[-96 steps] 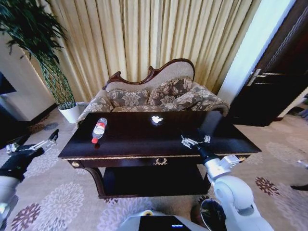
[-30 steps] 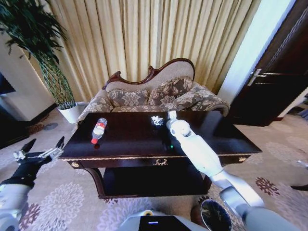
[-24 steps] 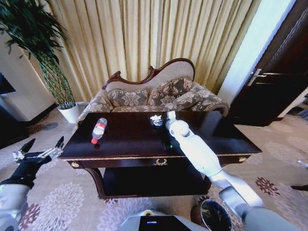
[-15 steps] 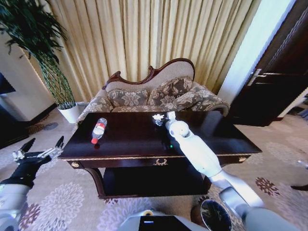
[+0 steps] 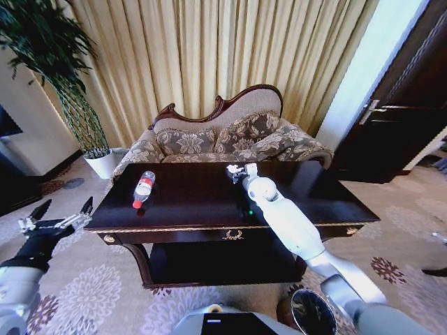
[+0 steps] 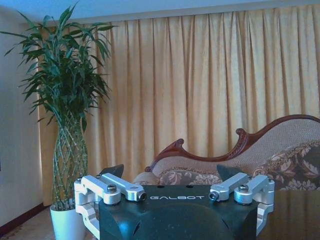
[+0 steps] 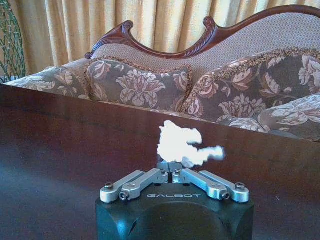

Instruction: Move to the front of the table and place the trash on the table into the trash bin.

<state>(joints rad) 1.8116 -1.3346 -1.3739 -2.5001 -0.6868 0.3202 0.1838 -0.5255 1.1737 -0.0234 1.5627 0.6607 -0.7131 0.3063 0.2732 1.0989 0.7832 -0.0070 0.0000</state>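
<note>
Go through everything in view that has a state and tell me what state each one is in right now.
Right gripper: jaws shut on the white crumpled scrap, down at the table top.
Left gripper: jaws open, holding nothing, beside the table's left end.
Plastic bottle: lying on its side on the table, red cap on.
Table drawer: closed.
Trash bin: open-topped, on the floor by the robot's base.

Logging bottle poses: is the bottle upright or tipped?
Tipped: the bottle lies on its side on the table, red cap toward the front edge.
</note>
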